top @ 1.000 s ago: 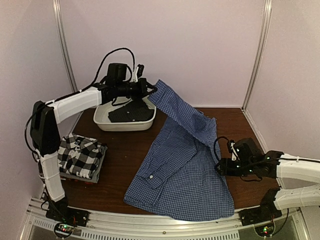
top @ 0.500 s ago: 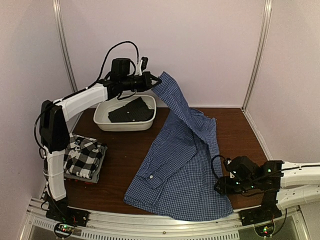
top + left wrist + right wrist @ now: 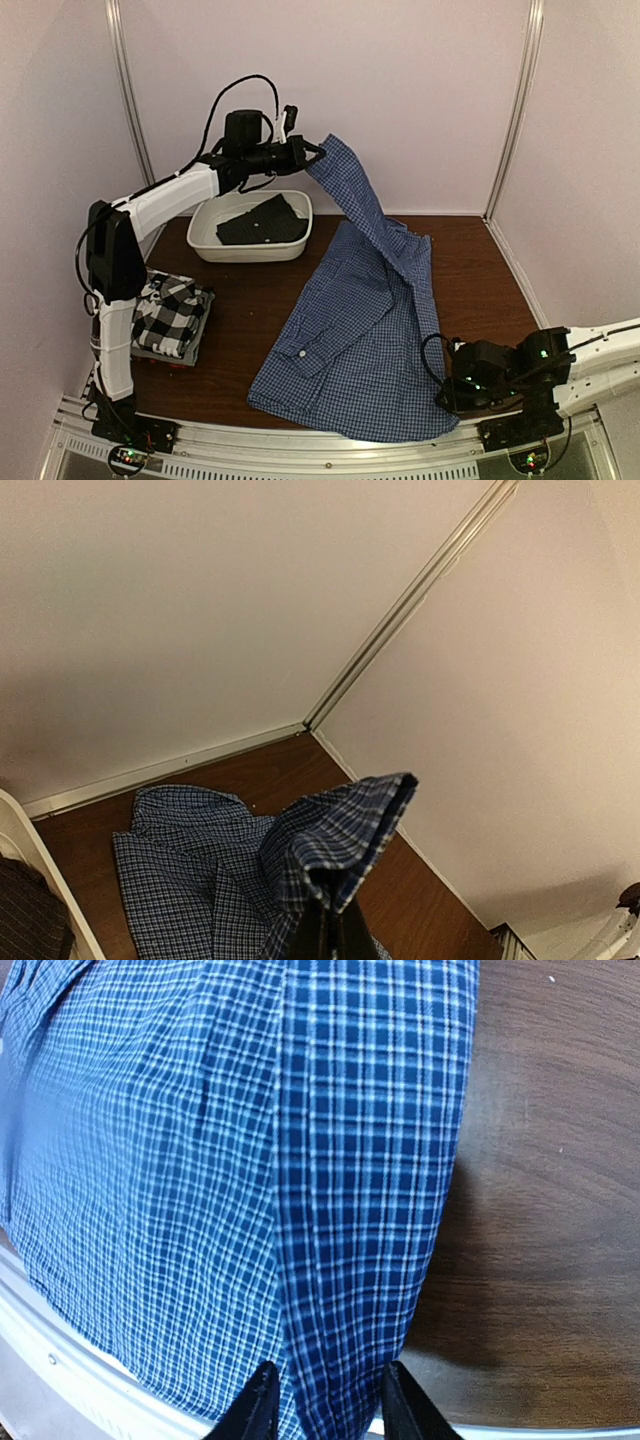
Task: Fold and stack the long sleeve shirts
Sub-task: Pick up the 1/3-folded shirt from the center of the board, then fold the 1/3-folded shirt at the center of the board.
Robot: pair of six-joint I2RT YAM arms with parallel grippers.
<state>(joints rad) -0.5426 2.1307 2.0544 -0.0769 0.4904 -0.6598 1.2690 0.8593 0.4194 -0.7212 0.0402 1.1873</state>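
— While what looks like a sleeve end of the blue-and-white fine-check cloth shirt (image 3: 360, 330) is held aloft toward twelve o'clock, why is the rest left spread across the middle of the brown wooden table (image 3: 250, 300)?
— That end is pinched in the fully closed left gripper (image 3: 308, 152) and raised, probably so that it can be laid over the body as a fold.
— And the right gripper (image 3: 325, 1400)?
— It is set low at five o'clock, jaws partly apart astride the hem corner; nothing is seen clamped yet. Gripping that corner seems intended.
— Where is the folded shirt expected?
— Judging by the task, on the folded black-and-white plaid shirt (image 3: 165, 310) at nine o'clock, not in the white oval plastic basin (image 3: 200, 240) at eleven.
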